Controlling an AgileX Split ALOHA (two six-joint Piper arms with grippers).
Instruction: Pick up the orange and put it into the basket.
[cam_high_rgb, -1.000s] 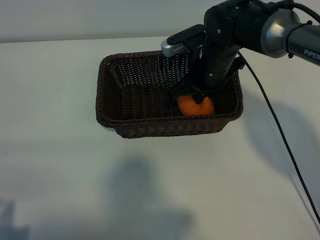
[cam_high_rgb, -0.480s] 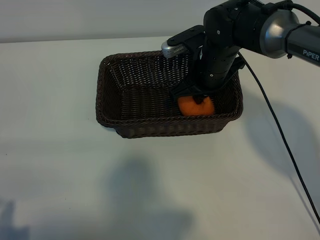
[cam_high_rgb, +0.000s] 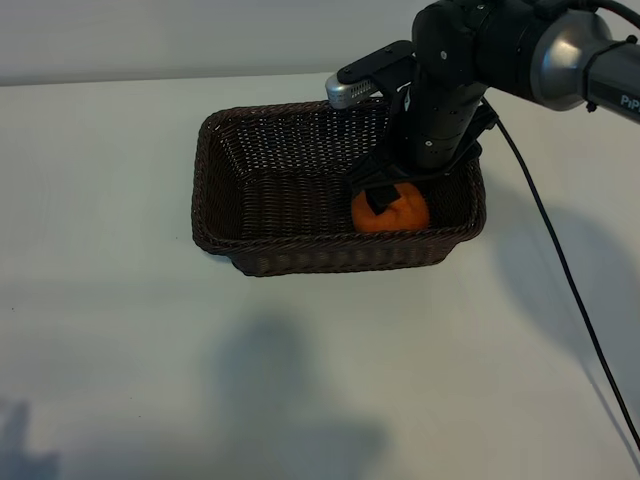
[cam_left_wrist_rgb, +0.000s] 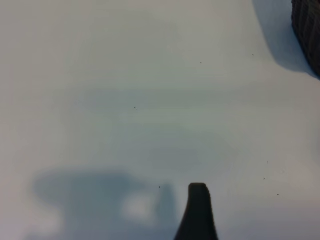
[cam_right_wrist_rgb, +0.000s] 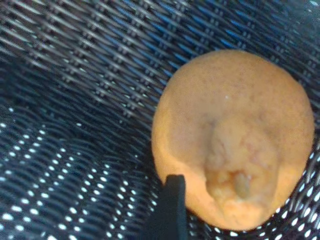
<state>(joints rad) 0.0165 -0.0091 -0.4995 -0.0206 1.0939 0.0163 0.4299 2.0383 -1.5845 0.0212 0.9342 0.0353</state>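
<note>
The orange (cam_high_rgb: 393, 212) lies on the floor of the dark brown wicker basket (cam_high_rgb: 228, 190), at its right end close to the near wall. My right gripper (cam_high_rgb: 398, 192) hangs just above it with the jaws spread open. In the right wrist view the orange (cam_right_wrist_rgb: 235, 135) shows its puckered stem end, resting on the basket weave (cam_right_wrist_rgb: 75, 100), and one black fingertip (cam_right_wrist_rgb: 172, 205) stands beside it. The left arm is out of the exterior view. Its wrist view shows one dark fingertip (cam_left_wrist_rgb: 198, 210) over bare table, holding nothing, and a corner of the basket (cam_left_wrist_rgb: 307, 30).
The basket stands on a white table (cam_high_rgb: 150, 350). The right arm's black cable (cam_high_rgb: 560, 270) trails down across the table to the right of the basket. Arm shadows fall on the table's near side.
The right gripper has opened and let go of the orange, which now sits on the basket floor. The gripper has risen slightly. The left arm has not moved.
</note>
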